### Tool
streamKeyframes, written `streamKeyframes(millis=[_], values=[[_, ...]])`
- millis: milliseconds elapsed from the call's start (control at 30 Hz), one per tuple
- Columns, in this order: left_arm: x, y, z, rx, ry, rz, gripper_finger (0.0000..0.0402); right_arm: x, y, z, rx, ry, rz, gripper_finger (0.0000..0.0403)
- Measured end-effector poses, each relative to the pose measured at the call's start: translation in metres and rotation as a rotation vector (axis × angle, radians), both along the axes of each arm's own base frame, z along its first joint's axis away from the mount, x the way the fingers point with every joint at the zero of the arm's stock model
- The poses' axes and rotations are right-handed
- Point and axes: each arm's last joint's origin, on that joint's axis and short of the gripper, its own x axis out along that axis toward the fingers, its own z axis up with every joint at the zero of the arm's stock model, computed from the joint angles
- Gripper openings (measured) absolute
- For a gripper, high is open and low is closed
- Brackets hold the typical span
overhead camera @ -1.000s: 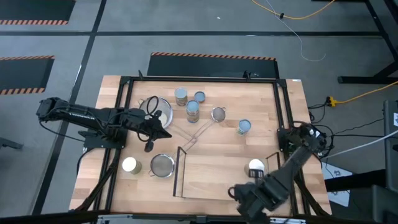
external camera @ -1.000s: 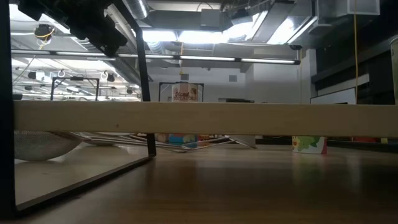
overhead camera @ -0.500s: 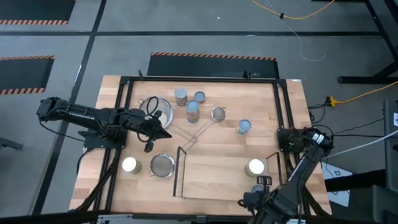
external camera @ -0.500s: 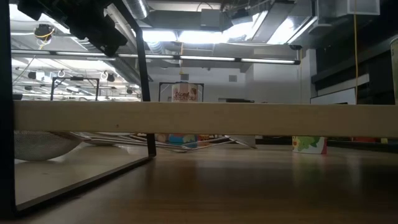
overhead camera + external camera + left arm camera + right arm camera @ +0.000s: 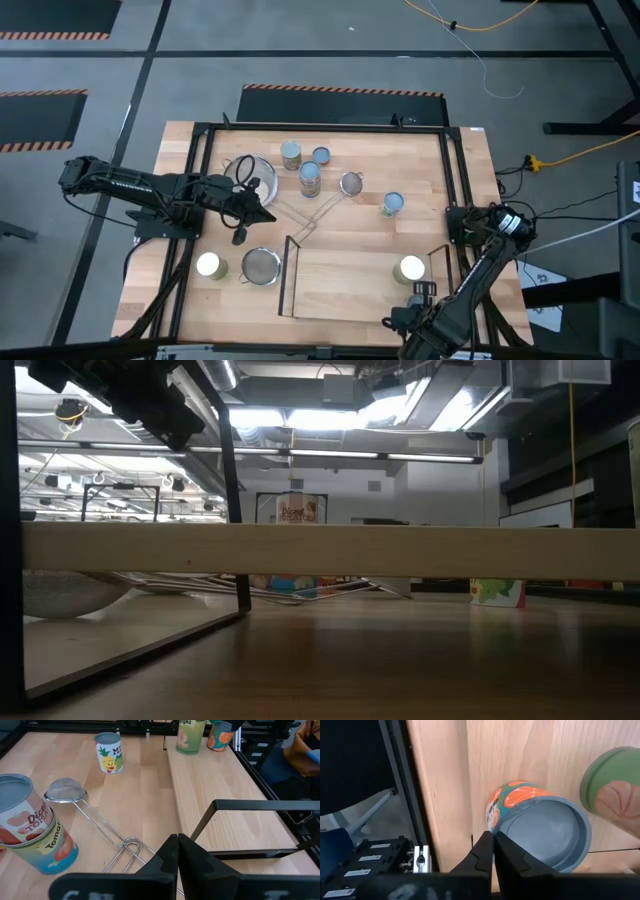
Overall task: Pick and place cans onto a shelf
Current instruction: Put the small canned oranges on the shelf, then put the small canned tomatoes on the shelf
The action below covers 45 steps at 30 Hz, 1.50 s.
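Shelf: light-wood board with black end rails, at the near middle of the table; taken as the landmark.

1. Right gripper: over the shelf's near right corner, at a small can. Fingers were pressed together, holding nothing.

2. Can on shelf: stood upright at the shelf's right end, just inside the rail. White shiny top from above. The right wrist view showed a can with an orange-and-teal label and a blue-grey rim at a board edge, a green-topped one beside it; which matched which could not be told.

3. Loose can: left of the shelf, beyond a wire strainer. Pale top, upright.

4. Left gripper: just beyond the shelf's far left corner, fingers closed, empty.

5. Can: beyond the shelf's right half, blue-grey top, well clear of neighbours.

6. Cluster of three cans: farthest from the shelf, close together; tomato labels seen from the left wrist.

Handling, as judged: rigid metal, smooth and likely slippery, moderately heavy if full, not fragile. Best taken across the labelled side at mid-height, jaws square to the wall; the clustered ones would need care.
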Motion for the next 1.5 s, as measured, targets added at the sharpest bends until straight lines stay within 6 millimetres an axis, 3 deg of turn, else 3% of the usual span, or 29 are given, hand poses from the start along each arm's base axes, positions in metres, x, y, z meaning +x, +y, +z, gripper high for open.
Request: streamKeyframes(millis=[767, 967, 1133, 1333, 1500], values=[[0.000, 0.000, 0.000, 0.000, 0.000, 0.000, 0.0000, -0.002, -0.003, 0.000, -0.033, 0.028, 0.003, 0.0109], [0.000, 0.000, 0.000, 0.000, 0.000, 0.000, 0.0000, -0.003, -0.003, 0.002, -0.025, 0.038, 0.005, 0.0113], [0.000, 0.000, 0.000, 0.000, 0.000, 0.000, 0.0000, -0.002, -0.001, 0.021, 0.001, 0.046, -0.004, 0.0113], [0.000, 0.000, 0.000, 0.000, 0.000, 0.000, 0.0000, -0.003, -0.003, 0.061, 0.021, 0.031, -0.001, 0.0113], [0.000, 0.000, 0.000, 0.000, -0.001, 0.000, 0.0000, 0.000, -0.003, 0.094, 0.073, -0.115, 0.070, 0.0113]])
